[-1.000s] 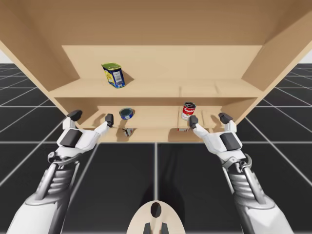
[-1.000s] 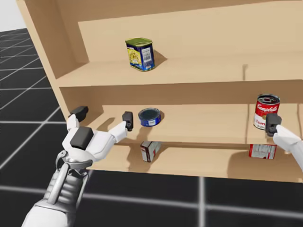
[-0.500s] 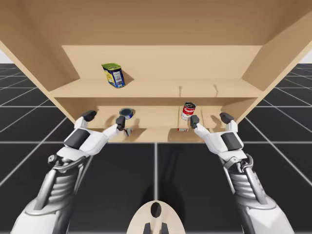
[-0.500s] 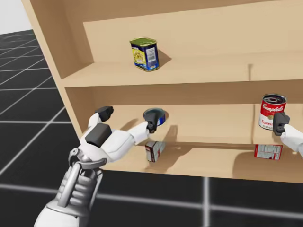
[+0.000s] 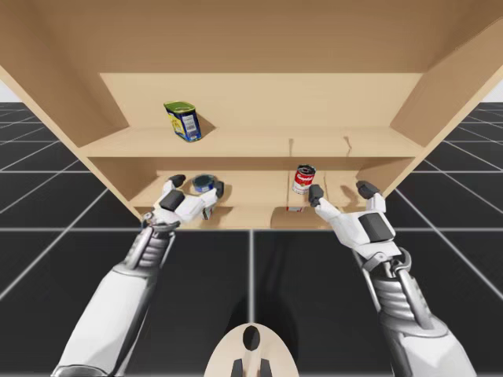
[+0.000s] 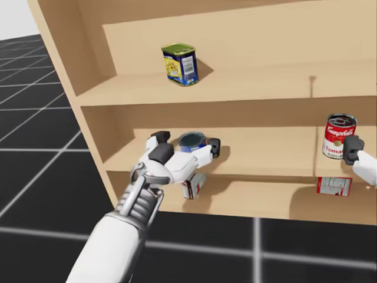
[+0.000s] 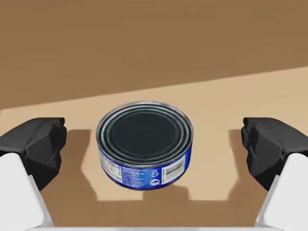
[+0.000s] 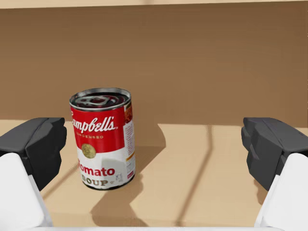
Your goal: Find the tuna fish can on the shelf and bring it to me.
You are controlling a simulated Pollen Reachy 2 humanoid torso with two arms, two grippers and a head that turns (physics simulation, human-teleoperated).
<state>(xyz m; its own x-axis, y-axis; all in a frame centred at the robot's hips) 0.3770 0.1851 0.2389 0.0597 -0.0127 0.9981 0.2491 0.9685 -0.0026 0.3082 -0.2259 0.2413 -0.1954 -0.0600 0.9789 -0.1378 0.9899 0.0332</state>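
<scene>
Since half a second ago, the left gripper (image 5: 198, 185) has been carried forward from the lower left of the high view into the shelf (image 5: 255, 192). It is now set around the low blue can (image 7: 144, 144) — judged to be the tuna can from its flat shape. In the left wrist view the can is seen upright on the middle board between the fingers. They are spread wide, with a gap on each side, so nothing is gripped yet. The right gripper (image 8: 154, 144) has hardly been shifted. Its fingers are likewise spread, and the red and white can (image 8: 102, 139) stands untouched ahead of it, nearer one finger.

If the fingers are closed unevenly, the blue can could be nudged sideways or pushed deeper in. Being so low, it may be caught only near its rim and slip out once lifted — or be dragged off the front edge toward the small box (image 6: 191, 187) below.

A white patch with a barcode is made out on the blue can's side. Lettering is carried by the red and white can and by the yellow and blue tin (image 5: 182, 120) at the upper left, and the can's reads Campbell's Tomato Soup.
</scene>
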